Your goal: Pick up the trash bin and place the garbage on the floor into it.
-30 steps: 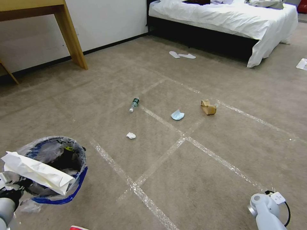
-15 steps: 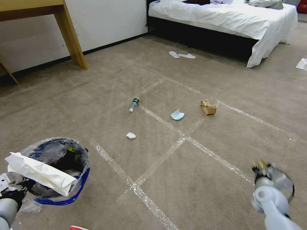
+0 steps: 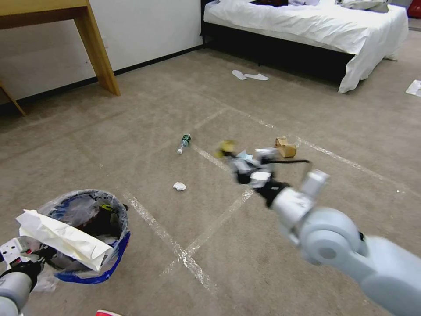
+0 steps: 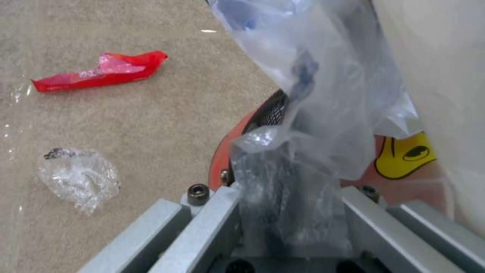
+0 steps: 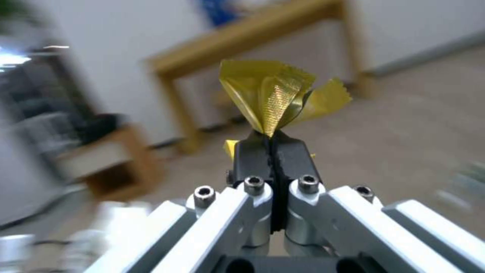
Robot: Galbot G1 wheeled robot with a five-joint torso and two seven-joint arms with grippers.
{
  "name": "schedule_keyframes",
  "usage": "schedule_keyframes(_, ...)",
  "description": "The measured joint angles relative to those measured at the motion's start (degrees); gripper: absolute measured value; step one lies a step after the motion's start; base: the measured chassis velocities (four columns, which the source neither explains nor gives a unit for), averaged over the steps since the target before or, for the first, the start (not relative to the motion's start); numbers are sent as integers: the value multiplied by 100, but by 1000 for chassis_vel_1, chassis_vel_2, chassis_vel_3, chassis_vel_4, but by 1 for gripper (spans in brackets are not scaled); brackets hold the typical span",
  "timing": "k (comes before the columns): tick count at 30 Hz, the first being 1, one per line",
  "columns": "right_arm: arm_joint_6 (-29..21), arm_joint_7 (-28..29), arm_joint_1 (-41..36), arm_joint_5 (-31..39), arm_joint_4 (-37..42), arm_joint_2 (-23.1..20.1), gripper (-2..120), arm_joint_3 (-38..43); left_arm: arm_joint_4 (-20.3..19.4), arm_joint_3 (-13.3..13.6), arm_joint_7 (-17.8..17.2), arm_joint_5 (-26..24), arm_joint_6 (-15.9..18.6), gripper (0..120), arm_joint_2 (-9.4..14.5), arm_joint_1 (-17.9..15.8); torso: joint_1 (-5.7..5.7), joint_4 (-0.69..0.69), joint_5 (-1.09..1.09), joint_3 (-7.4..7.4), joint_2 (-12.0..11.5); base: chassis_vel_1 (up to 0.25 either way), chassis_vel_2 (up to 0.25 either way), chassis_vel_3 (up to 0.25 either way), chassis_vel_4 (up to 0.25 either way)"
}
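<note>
While the left gripper (image 4: 283,212) sits low at the robot's left, clamped on the rim and clear liner of the red trash bin (image 3: 85,235), the right gripper (image 5: 273,151) is up in mid-air over the carpet (image 3: 131,131), jaws pressed together on a crumpled yellow packet (image 5: 275,96). Step in hand, as I read it: carry the packet to the bin. The next move calls for a swing across to the robot's left, then stopping over the bin mouth before letting go. A large white crumpled paper (image 3: 63,239) lies across the near rim, so the open part of the mouth is the far side; the drop should aim there. Open carpet lies between arm and bin. Other litter is left: small bottle (image 3: 184,143), white tissue (image 3: 179,186), brown paper bag (image 3: 286,148), and beside the bin a red wrapper (image 4: 101,71) and clear plastic scrap (image 4: 78,178).
</note>
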Motion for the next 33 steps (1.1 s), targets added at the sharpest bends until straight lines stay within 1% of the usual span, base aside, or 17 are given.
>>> schedule_keyframes(1,252,-217,957,161,-161,391,0,-791,-4,4,-1,-9,8,0,0,-8,0,2,-5,0,0,0,0,0,0)
schedule_keyframes(2,252,-217,957,161,-161,391,0,-791,-4,4,-1,-9,8,0,0,-8,0,2,-5,0,0,0,0,0,0)
schedule_keyframes(4,319,-327,1327,274,-244,587,0,-1150,-6,4,-4,-10,13,0,1,-11,0,2,-4,0,0,0,0,0,0)
schedule_keyframes(6,467,-505,1944,420,-369,922,0,-1862,-10,4,-5,-12,15,0,29,-28,0,0,-2,-1,0,0,0,0,0)
schedule_keyframes(10,480,-522,2372,528,-424,1135,0,-2332,-10,4,-5,-13,17,0,55,-42,0,-1,-2,0,0,0,0,0,0)
schedule_keyframes(13,367,-441,3028,781,-617,1531,0,-2861,-4,7,-5,-17,24,0,67,-64,0,-1,-2,-1,0,0,0,0,0)
schedule_keyframes(14,367,-441,3028,781,-617,1531,0,-2861,-4,7,-5,-17,24,0,67,-64,0,-1,-2,-1,0,0,0,0,0)
schedule_keyframes(16,274,-417,3414,977,-935,1963,0,-3177,-1,8,-3,-16,27,0,69,-84,0,-2,-3,-1,0,0,0,0,0)
schedule_keyframes(17,261,-429,3499,996,-1049,2133,0,-3263,-1,8,-2,-16,27,0,71,-87,0,-2,-3,0,0,0,0,0,0)
schedule_keyframes(19,253,-431,3545,1007,-1129,2249,0,-3310,-1,8,0,-15,27,0,71,-90,0,-1,-2,-1,0,0,0,0,0)
schedule_keyframes(20,130,-421,3681,1080,-1399,2701,0,-3430,1,7,2,-13,29,0,72,-93,0,0,-5,-1,0,0,0,0,0)
schedule_keyframes(21,130,-421,3681,1080,-1399,2701,0,-3430,1,7,2,-13,29,0,72,-93,0,0,-5,-1,0,0,0,0,0)
schedule_keyframes(22,62,-349,3725,1113,-1538,2949,0,-3499,1,7,3,-8,29,0,71,-90,0,1,-4,-1,0,0,0,0,0)
schedule_keyframes(23,-2,-287,3742,1124,-1607,3057,0,-3537,1,6,3,-3,29,0,68,-87,0,1,-4,-1,0,0,0,0,0)
schedule_keyframes(24,-2,-287,3742,1124,-1607,3057,0,-3537,1,6,3,-3,29,0,68,-87,0,1,-4,-1,0,0,0,0,0)
schedule_keyframes(26,-204,-138,3777,1102,-1854,3334,0,-3687,-42,6,3,6,29,0,44,-79,0,0,-3,-1,0,0,0,0,0)
schedule_keyframes(33,-435,-77,3773,921,-2497,3663,0,-3913,-120,-9,5,2,29,0,34,-55,0,-1,-2,-1,0,0,0,0,0)
